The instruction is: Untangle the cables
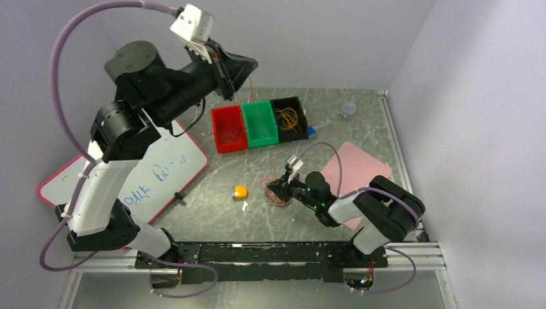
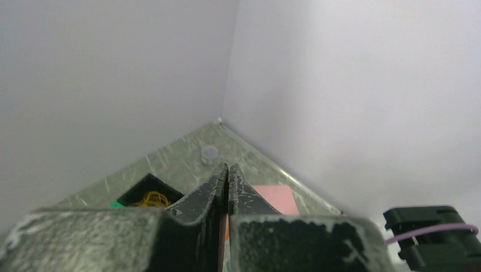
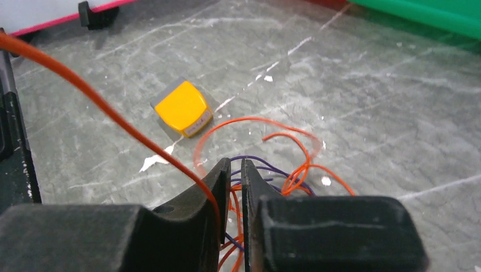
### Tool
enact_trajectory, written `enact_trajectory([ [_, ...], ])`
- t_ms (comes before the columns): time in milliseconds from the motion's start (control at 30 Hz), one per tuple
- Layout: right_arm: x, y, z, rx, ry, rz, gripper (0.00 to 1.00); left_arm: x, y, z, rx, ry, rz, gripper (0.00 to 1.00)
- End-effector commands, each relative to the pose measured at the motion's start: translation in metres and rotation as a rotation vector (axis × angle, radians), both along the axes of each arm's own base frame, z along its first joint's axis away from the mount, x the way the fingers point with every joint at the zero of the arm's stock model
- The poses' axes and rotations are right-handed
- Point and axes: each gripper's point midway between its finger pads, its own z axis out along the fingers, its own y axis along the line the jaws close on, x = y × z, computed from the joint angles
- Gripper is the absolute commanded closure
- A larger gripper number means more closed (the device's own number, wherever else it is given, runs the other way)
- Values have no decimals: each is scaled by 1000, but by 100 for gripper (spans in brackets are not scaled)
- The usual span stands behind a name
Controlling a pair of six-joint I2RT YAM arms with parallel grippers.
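Note:
The cables (image 1: 278,194) lie as a small tangle of orange and purple loops (image 3: 295,170) on the grey table, right of centre. My right gripper (image 1: 284,189) is low over the tangle, its jaws (image 3: 236,164) slightly open and opening, with orange and purple strands loose between and beneath them. One orange cable (image 3: 102,102) runs taut up and to the left from the tangle. My left gripper (image 1: 248,69) is raised high above the bins, shut (image 2: 228,167), with a strip of orange cable (image 2: 226,229) caught between its fingers.
Red (image 1: 216,132), green (image 1: 275,132) and black (image 1: 302,116) bins stand at the back, the black one holding yellow wires. A yellow block (image 1: 240,191) lies left of the tangle. There is a whiteboard (image 1: 161,161) at left, a pink sheet (image 1: 357,164) at right and a small cup (image 1: 348,111) at the far right.

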Motion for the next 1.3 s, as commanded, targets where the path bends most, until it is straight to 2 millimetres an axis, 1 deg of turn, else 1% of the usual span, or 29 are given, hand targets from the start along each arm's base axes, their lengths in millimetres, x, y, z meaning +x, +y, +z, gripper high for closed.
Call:
enact_trajectory([
  [0,1,-5,-3,34,2,-43,82,-10,39,61,-143,-165,93,93],
  [167,-1,-10,-16,27,34,-65,80,-14,57,84,-194,-234,139,93],
  [267,-2,-12,-17,36,40,-73,80,-15,64,91,-208,-258,160,93],
  [400,-3,-14,-10,47,35,-78,80,-11,63,86,-195,-250,174,93],
  [600,-4,-21,13,51,-2,-91,84,-4,55,69,-165,-215,174,93],
  [733,-3,-24,49,65,-65,-95,89,0,48,58,-139,-191,169,93],
  [867,-1,-28,76,57,-113,-102,95,4,44,45,-118,-168,170,93],
  [967,-1,-32,95,52,-135,-114,100,5,44,38,-112,-154,178,93],
  [1100,3,-38,121,59,-138,-160,100,9,44,24,-88,-127,196,93],
  [1133,6,-39,134,63,-147,-173,100,11,45,19,-80,-115,203,93],
  [1200,8,-43,148,46,-147,-191,100,14,45,7,-63,-89,220,93],
  [1267,10,-46,167,54,-159,-214,100,19,47,-7,-44,-62,246,93],
])
